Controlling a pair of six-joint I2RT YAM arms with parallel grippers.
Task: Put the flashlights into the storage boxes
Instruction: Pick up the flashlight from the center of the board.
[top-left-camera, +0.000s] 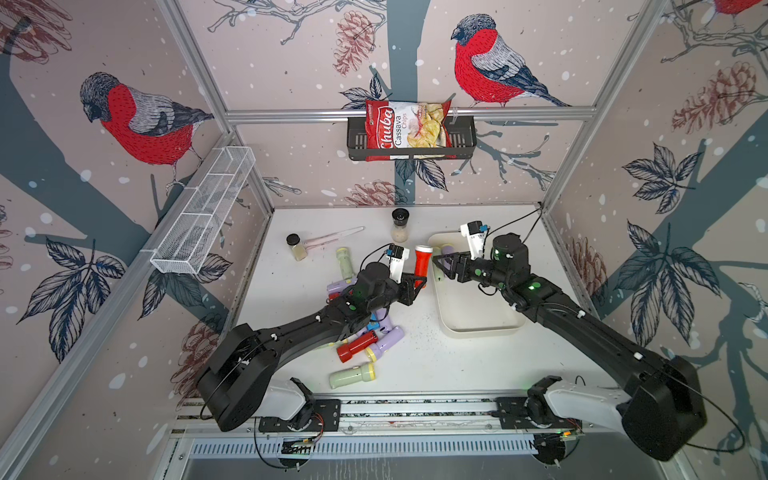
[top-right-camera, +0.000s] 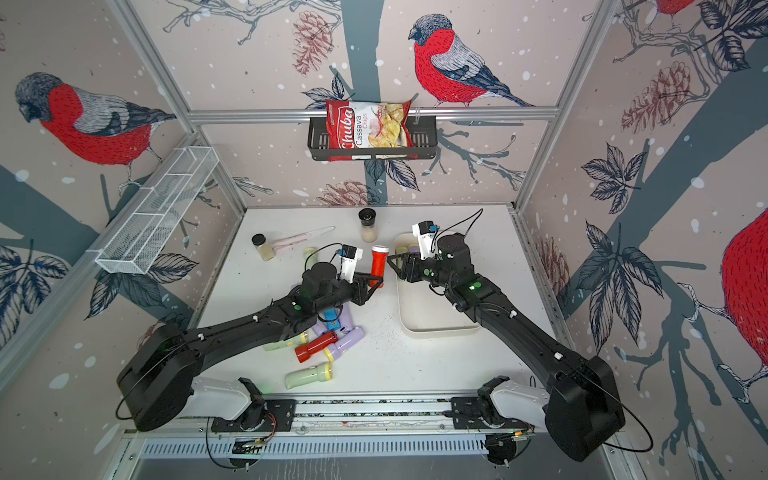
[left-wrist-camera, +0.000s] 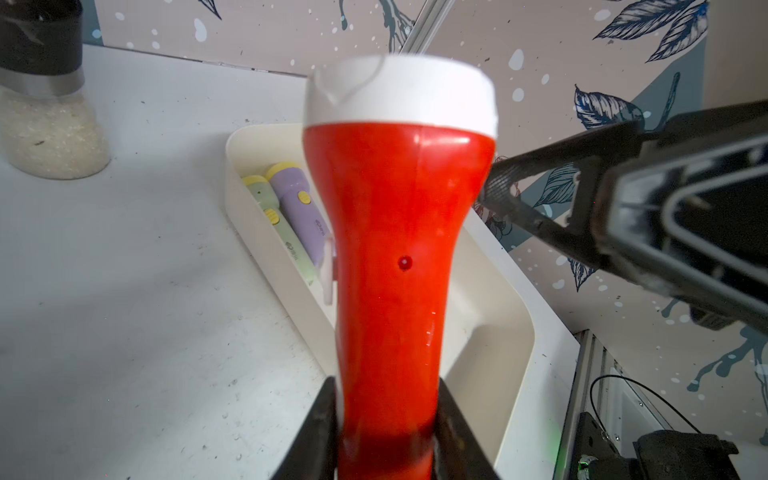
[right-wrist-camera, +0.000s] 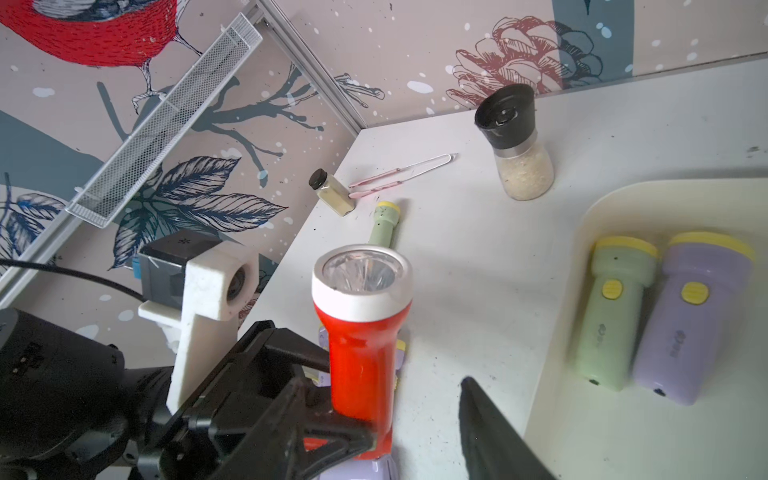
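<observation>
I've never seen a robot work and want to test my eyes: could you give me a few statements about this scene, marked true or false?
The left gripper holds a red flashlight with its head up. True.
The cream tray contains four flashlights. False: two, a pale green flashlight and a lilac flashlight.
A chips bag sits in the black wall basket. True.
The right gripper also grips the red flashlight. False: it is open, gripping nothing, close beside it.

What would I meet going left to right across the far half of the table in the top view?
small spice jar → pale green flashlight → tall grinder jar → held red flashlight → cream tray
</observation>
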